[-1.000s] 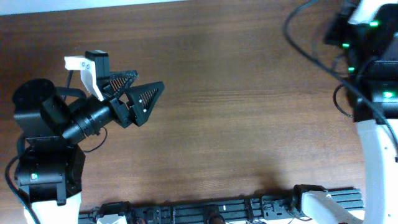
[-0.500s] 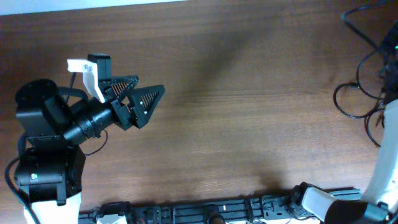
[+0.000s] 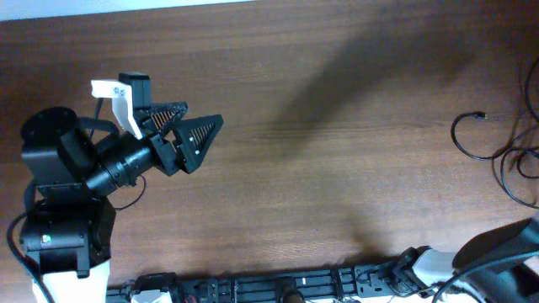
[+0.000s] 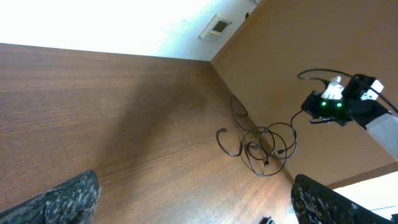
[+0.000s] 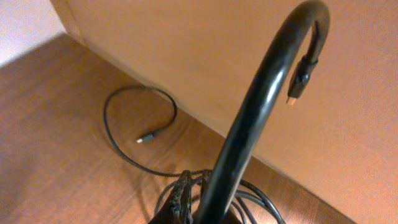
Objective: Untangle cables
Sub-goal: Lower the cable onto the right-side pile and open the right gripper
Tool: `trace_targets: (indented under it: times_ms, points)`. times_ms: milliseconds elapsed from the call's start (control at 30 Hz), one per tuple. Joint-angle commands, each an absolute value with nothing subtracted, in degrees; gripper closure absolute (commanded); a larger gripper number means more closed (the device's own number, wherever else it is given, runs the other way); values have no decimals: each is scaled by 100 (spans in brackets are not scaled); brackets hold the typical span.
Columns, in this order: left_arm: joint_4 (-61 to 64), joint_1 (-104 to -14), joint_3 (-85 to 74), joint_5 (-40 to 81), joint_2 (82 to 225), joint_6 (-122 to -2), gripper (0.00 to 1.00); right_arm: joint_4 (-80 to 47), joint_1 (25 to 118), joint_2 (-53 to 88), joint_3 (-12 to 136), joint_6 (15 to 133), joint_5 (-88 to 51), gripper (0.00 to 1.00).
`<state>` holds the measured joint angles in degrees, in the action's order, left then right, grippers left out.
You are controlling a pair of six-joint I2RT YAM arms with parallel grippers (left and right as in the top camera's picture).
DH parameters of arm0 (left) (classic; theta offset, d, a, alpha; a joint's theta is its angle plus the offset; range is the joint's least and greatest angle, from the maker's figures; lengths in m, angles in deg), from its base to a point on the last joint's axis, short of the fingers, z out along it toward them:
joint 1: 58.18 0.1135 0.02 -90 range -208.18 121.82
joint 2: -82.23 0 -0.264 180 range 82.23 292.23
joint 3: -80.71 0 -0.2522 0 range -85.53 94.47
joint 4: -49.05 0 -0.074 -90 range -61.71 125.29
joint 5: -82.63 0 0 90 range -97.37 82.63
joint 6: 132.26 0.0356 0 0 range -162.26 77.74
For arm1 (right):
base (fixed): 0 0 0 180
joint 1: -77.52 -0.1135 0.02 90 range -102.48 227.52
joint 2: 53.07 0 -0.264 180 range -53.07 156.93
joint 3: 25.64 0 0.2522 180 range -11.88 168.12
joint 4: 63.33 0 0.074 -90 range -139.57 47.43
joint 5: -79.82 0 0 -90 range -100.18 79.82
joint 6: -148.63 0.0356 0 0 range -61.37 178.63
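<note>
Tangle of cables lies on the wooden desk far ahead of the left tool, close to the tan panel that borders the desk. The left tool hovers over bare wood with its two dark, textured fingers spread wide apart and nothing between them. From its wrist camera the tangle sits ahead, a little toward the right-hand finger.

The right tool is clamped on a thick black cable. That cable passes close in front of its wrist camera, arches up and over to the right, and ends in a small connector hanging free in the air. Only one ribbed finger of this tool shows beside the black cable; the other is hidden behind it.

Just beyond the right tool the rest of the tangle rests on the desk. One thin strand loops out to the tool's left and curls back to a small plug lying flat on the wood.

Seen from the left wrist camera, the right arm hangs above the tangle with green lights glowing on it. From overhead, the loops lie across the desk, well apart from the left tool.
</note>
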<state>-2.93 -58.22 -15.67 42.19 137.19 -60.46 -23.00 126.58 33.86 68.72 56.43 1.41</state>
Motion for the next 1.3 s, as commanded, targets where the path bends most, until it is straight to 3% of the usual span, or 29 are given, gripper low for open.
trace_targets:
  times_ms: [0, 267, 300, 367, 500, 733, 1067, 1133, 1267]
  points:
    - [-299, -5817, -1514, 4398, 13684, -6061, 1, -2346, 12785, 3719, 6983, 5660, 235, 96]
    - [-293, -5817, -1514, 4431, 13684, -6061, 1, -2427, 12782, 4110, 6981, 5827, 205, 96]
    - [-295, -5817, -1514, 4431, 13684, -6061, 1, -2425, 12780, 4119, 6981, 5824, 207, 88]
    - [-297, -5817, -1514, 4433, 13684, -6061, 1, -2427, 12780, 4119, 6981, 5824, 207, 1]
    - [-299, -5817, -1514, 4435, 13684, -6061, 1, -2423, 12774, 4117, 6981, 5824, 133, 1]
    - [-297, -5817, -1514, 4433, 13684, -6061, 1, -2165, 12699, 3894, 6981, 5816, -1727, 1]
    - [-301, -5817, -1514, 4437, 13684, -6063, 1, -123, 12586, 4033, 6951, 5588, -1754, 1]
    - [-306, -5817, -1514, 4522, 13684, -6061, 1, 56, 12581, 4033, 6876, 5674, -1754, 29]
    - [-299, -5817, -1514, 4584, 13684, -6061, 1, 122, 12509, 4101, 6651, 5750, -1845, 33]
